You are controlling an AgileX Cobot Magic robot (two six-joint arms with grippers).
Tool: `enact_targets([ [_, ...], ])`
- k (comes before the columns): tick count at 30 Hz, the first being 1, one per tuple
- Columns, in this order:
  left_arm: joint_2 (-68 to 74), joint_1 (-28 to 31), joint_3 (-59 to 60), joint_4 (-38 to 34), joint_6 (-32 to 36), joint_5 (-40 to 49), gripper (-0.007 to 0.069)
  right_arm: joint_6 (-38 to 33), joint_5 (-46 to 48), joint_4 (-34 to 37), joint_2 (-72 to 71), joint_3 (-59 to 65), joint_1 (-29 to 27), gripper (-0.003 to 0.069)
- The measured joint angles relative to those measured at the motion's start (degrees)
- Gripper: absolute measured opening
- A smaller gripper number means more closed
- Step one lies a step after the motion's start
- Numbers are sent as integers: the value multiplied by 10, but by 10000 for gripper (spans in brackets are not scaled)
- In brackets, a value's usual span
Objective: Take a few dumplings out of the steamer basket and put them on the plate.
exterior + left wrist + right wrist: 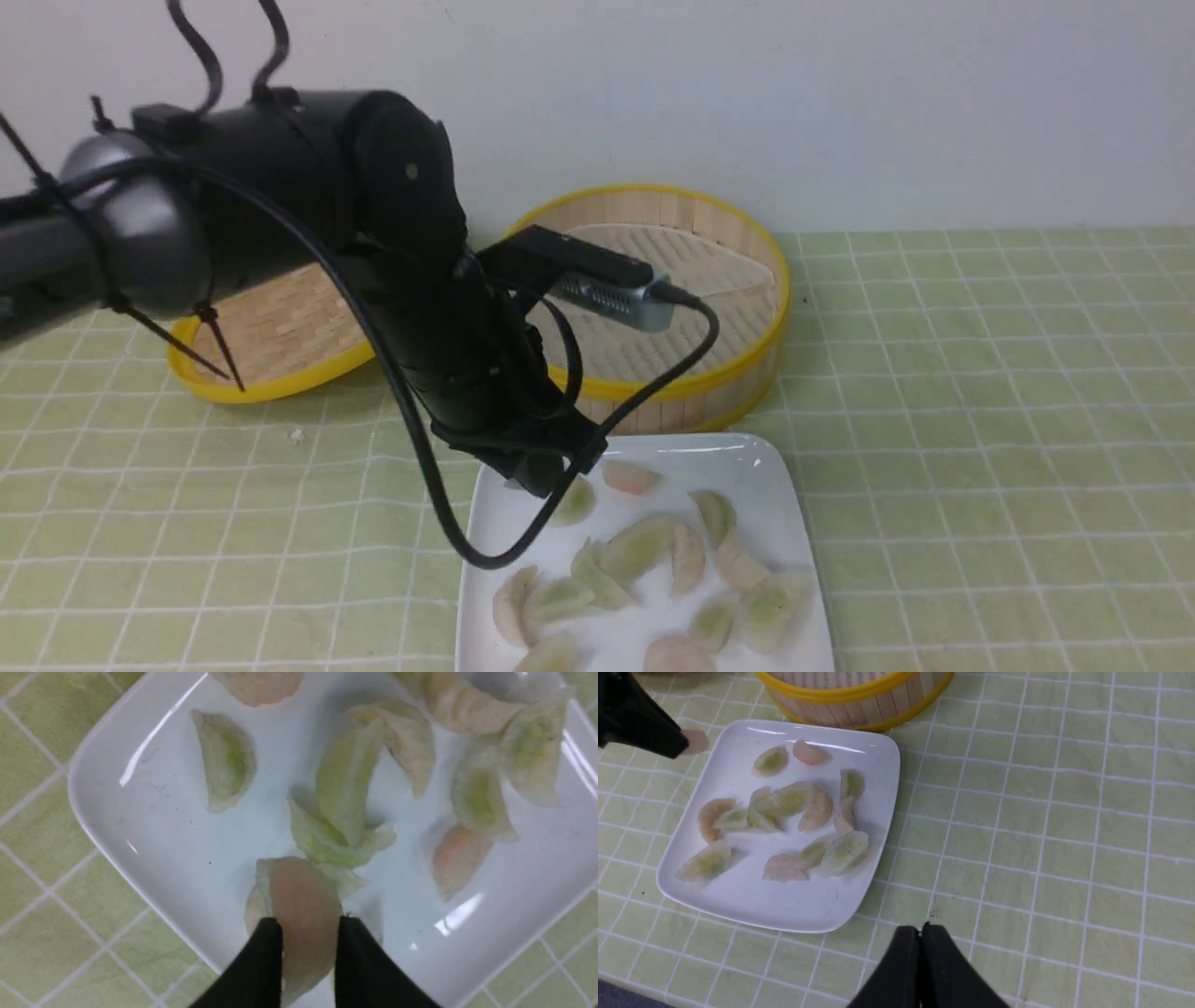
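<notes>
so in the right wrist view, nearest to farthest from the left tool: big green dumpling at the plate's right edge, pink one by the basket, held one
1. held dumpling, between the left tool's tips
2. pink dumpling, plate's basket side
3. big green dumpling, plate's right edge

Plate (653,644) cropped by front view's lower edge.

Dumplings (635,549) spread over the square plate (672,611), some touching or overlapping, steamer basket (686,408) just behind the plate, liner sheet (667,266) inside the basket, woven-bamboo lid (280,327) left of the basket, tablecloth (980,448) beneath plate, basket and lid
</notes>
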Motion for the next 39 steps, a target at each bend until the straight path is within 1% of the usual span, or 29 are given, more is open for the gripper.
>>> enact_targets([
  [6, 58, 0, 1, 8, -6, -20, 131, -4, -6, 0, 0, 0, 0, -15],
  [7, 70, 0, 2, 10, -6, -29, 162, -7, -7, 1, 0, 0, 0, -15],
  [8, 71, 0, 2, 10, -6, -31, 162, -8, -7, 1, 0, 0, 0, -15],
  [9, 78, 0, 2, 11, -6, -43, 221, -12, -9, 0, 0, 0, 0, -15],
  [10, 79, 0, 2, 11, -7, -49, 263, -16, -15, -2, 0, 0, 0, -15],
  [11, 79, 0, 2, 11, -7, -49, 272, -17, -16, -1, 0, 0, 0, -15],
  [12, 80, 0, -1, 10, -7, -51, 343, -19, -22, -4, 0, 0, 0, -15],
  [13, 80, 0, -5, 10, -7, -49, 376, -19, -26, -6, 0, 0, 0, -15],
  [15, 80, 0, -20, 10, -8, -35, 439, -21, -35, -11, 0, 0, 0, -15],
  [17, 80, 0, -33, 10, -10, -16, 457, -22, -41, -12, -2, 0, 0, -15],
  [18, 80, 0, -56, 12, -19, 19, 450, -22, -53, -13, -8, 0, 0, -15],
  [19, 78, 0, -61, 13, -22, 27, 437, -22, -56, -13, -13, 1, 0, -15],
  [21, 71, 0, -82, 18, -27, 59, 358, -25, -80, -13, -34, 8, 0, -15],
  [23, 51, 0, -90, 22, -35, 68, 247, -26, -113, -16, -75, 28, 0, -15],
  [24, 36, 0, -90, 24, -39, 69, 160, -26, -127, -18, -97, 44, 0, -15],
  [25, 16, 0, -91, 24, -40, 69, 95, -22, -151, -24, -126, 67, 0, -15],
  [26, 1, 0, -91, 24, -42, 69, 53, -16, -174, -27, -148, 84, 0, -15],
  [27, -15, 0, -92, 24, -42, 70, 36, -9, -191, -29, -170, 103, 0, -15],
  [28, -45, 0, -92, 23, -42, 70, 11, 6, -235, -36, -206, 132, 0, -15],
  [29, -58, 0, -92, 23, -42, 70, 5, 17, -255, -42, -231, 151, 0, -15],
  [31, -108, 0, -92, 22, -37, 71, -6, 48, -334, -56, -296, 203, 0, -15],
  [32, -122, 0, -92, 22, -37, 71, -6, 56, -355, -62, -307, 211, 0, -15],
  [34, -176, 0, -91, 22, -33, 70, -6, 78, -426, -83, -362, 260, 0, -15],
  [36, -226, 0, -77, 23, -30, 58, -6, 86, -476, -99, -375, 289, 0, -15],
  [39, -312, -1, -30, 20, -22, 23, -6, 90, -517, -105, -377, 309, 0, -15],
])
